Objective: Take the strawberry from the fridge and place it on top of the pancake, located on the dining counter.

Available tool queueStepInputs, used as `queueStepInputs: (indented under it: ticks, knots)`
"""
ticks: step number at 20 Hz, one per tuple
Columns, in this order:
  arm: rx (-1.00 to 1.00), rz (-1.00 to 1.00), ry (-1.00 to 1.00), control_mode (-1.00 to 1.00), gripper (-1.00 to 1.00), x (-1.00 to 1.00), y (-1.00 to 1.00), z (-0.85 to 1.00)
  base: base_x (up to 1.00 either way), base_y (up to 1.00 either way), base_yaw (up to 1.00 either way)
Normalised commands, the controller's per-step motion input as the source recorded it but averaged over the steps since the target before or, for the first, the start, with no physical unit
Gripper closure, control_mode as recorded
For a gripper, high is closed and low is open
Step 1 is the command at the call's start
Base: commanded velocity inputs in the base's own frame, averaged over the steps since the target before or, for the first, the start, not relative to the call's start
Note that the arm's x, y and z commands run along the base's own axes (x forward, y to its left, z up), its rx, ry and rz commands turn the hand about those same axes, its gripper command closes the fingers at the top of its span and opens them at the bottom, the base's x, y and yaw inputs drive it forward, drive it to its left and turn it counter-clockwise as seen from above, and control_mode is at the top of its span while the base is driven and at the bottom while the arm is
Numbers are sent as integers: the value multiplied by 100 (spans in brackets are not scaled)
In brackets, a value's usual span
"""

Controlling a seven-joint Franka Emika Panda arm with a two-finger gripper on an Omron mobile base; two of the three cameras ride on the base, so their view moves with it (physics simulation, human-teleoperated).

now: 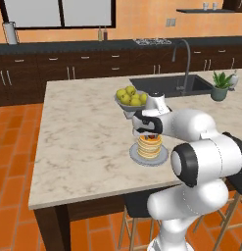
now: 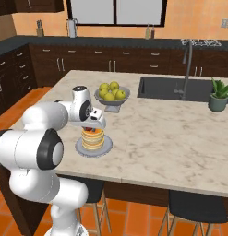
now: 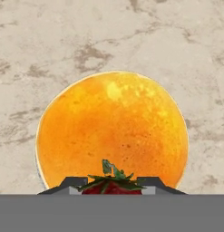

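A golden pancake (image 1: 150,145) stack sits on a round grey plate (image 1: 137,158) on the beige marble dining counter (image 1: 83,142). My gripper (image 1: 151,136) hangs just above the stack, shut on the red strawberry (image 1: 151,137). From the right side the pancake (image 2: 93,139), its plate (image 2: 106,148) and the strawberry (image 2: 89,129) in my gripper (image 2: 90,128) show on the counter (image 2: 161,133). Looking down the hand, the strawberry (image 3: 111,185) with its green leaves sits between the finger tips (image 3: 71,185), right over the orange pancake (image 3: 113,127). The fridge is out of view.
A grey bowl of yellow-green fruits (image 1: 130,97) stands just behind the plate. The inset sink (image 1: 169,84) with its curved faucet (image 1: 183,61) lies to the right, and a small potted plant (image 1: 220,86) stands at the far right. Dark stools (image 2: 194,207) stand under the near edge.
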Motion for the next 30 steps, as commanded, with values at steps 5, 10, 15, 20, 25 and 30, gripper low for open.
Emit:
queueStepInputs:
  ticks: [5,10,15,20,25,30]
  knots:
    - [0,0,0,-100,-100,0,2,-8,0,0,0]
    - [0,0,0,-100,-100,0,0,-1,0,0,0]
    - [0,0,0,-100,-100,0,0,0,0,0,0]
    - [0,0,-1,-100,-100,0,0,1,0,0,0]
    - [0,0,-4,-100,-100,4,0,41,0,0,0]
    - [0,0,-2,-100,-100,-4,0,27,0,0,0]
